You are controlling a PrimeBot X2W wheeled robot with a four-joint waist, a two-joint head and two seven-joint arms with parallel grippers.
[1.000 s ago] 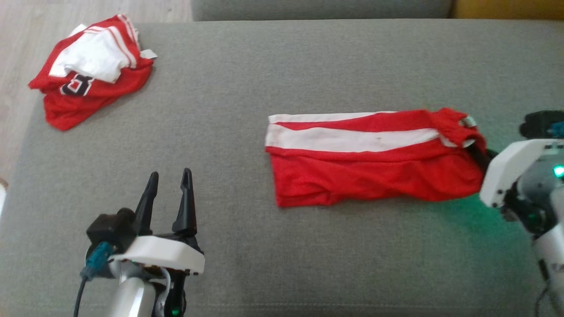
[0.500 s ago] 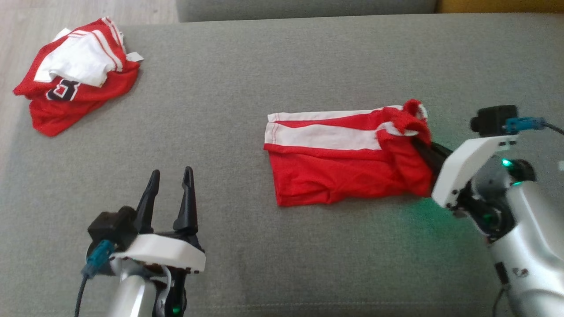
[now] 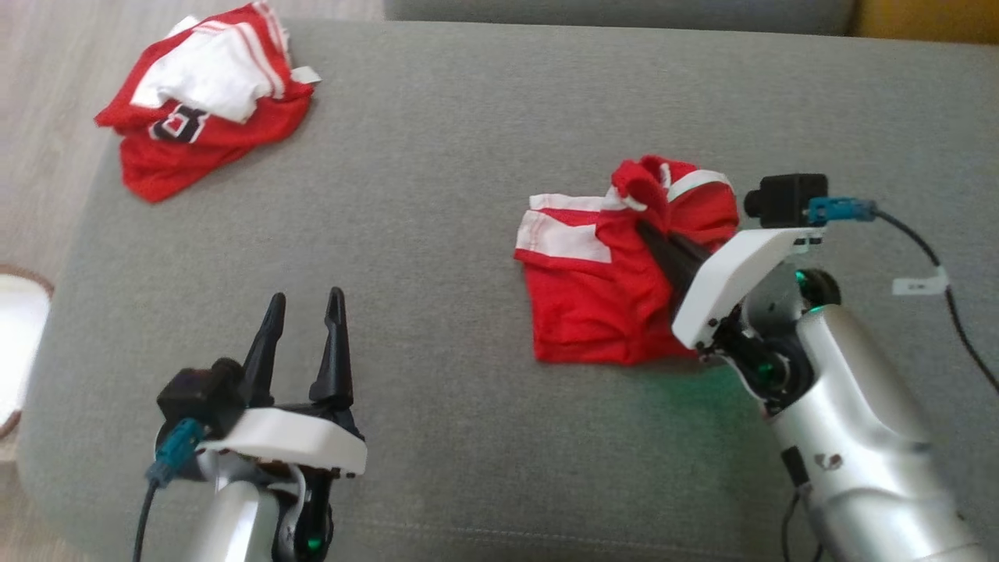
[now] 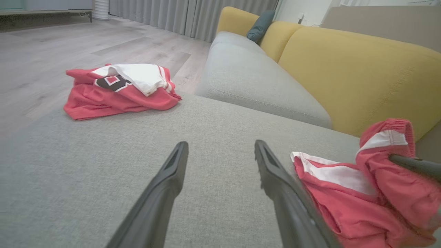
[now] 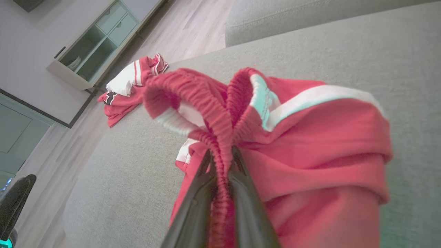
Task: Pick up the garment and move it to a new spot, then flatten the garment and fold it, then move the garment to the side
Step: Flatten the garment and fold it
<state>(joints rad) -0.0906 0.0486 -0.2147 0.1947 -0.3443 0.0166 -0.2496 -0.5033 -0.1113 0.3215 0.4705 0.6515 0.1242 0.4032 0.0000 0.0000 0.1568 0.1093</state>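
The garment [image 3: 593, 304] is a pair of red shorts with white side stripes, lying on the grey sofa cushion [image 3: 468, 195] right of centre. My right gripper [image 3: 646, 231] is shut on its elastic waistband and holds that end raised and doubled back over the rest. The right wrist view shows the waistband [image 5: 220, 113] pinched between the two dark fingers of the right gripper [image 5: 221, 156]. My left gripper [image 3: 305, 300] stands open and empty at the lower left, well clear of the shorts. In the left wrist view the left gripper [image 4: 221, 144] points across the cushion, with the garment [image 4: 330, 175] to its right.
A crumpled red and white jersey [image 3: 203, 109] lies at the cushion's far left corner, also visible as the jersey [image 4: 117, 89]. A yellow sofa back [image 4: 344, 69] rises behind the cushion. Wood floor [image 3: 39, 117] runs along the left edge, with a round white thing [image 3: 15, 343] on it.
My right gripper has carried the waistband end leftwards over the shorts, so the garment now lies doubled and shorter. The head camera has shifted. The left gripper has stayed put.
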